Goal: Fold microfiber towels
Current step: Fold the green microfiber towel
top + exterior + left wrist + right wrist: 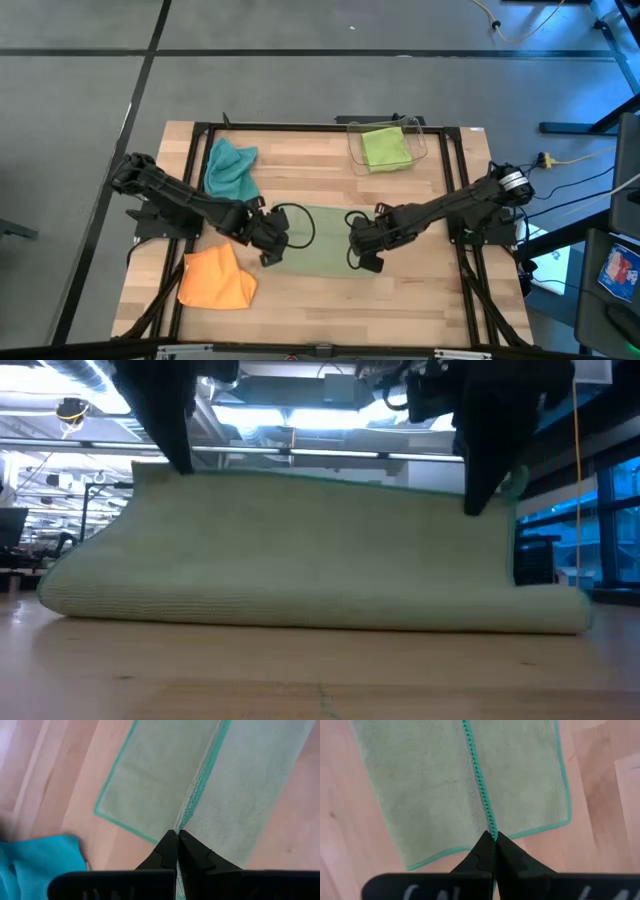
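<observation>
The pale sage towel (322, 240) lies in the table's middle, doubled over. In the low view its rounded fold (310, 615) rests on the wood, and the upper layer rises to a teal-hemmed edge (330, 482) held up between both grippers. My left gripper (270, 252) is shut on that edge at its left end, and my right gripper (362, 256) is shut on its right end. The teal towel (230, 168) lies crumpled at the far left and the orange towel (215, 280) at the near left. The lime towel (385, 148) sits in the bin. My left gripper pinches the sage towel's teal hem (186, 817) between its two fingers, coming steeply from above. The hem runs straight away from the fingertips, raised above the lower layer that lies flat on the table. My right gripper pinches the same teal hem (491, 826) at its other end between both fingers, pointing steeply down. The edge stretches nearly straight across to the other gripper, lifted clear, while the towel's fold (500, 618) stays on the table.
A clear plastic bin (428, 140) stands at the far right of the table. A black frame (195, 135) runs around the tabletop. Bare wood (330, 310) lies between the sage towel and the near edge.
</observation>
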Tool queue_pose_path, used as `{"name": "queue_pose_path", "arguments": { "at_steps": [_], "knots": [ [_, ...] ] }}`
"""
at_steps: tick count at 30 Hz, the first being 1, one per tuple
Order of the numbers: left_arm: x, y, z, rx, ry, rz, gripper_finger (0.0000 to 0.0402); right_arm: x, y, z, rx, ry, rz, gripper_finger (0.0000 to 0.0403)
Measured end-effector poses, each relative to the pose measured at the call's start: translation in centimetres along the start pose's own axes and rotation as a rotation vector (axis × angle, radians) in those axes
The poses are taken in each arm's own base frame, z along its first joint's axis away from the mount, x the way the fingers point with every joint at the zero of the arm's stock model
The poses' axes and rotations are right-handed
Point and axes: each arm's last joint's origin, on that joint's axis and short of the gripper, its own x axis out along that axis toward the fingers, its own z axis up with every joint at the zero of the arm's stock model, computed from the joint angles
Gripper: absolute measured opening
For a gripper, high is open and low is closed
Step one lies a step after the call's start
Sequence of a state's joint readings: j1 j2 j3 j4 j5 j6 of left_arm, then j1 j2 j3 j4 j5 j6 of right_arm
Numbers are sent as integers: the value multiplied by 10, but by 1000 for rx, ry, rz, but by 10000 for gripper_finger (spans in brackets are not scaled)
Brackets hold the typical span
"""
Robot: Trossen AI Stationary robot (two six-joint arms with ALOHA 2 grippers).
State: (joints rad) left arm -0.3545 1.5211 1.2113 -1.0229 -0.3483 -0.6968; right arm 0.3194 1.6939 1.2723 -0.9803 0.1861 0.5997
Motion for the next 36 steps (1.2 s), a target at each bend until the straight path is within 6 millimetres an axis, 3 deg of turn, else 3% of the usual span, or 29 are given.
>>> {"name": "queue_pose_path", "arguments": {
  "at_steps": [8,17,22,31,36],
  "knots": [
    [24,8,-5,-35,5,16,0,19,-14,-1,37,14,-32,2],
    [29,14,0,-15,1,20,0,27,-25,2,53,5,-47,3],
    [31,19,4,-16,-4,26,3,29,-30,3,62,-2,-80,26],
    [35,28,9,-55,29,6,67,30,-35,3,72,14,-87,97],
    [37,33,12,-43,28,17,98,29,-35,3,72,15,-87,116]
  ]
}}
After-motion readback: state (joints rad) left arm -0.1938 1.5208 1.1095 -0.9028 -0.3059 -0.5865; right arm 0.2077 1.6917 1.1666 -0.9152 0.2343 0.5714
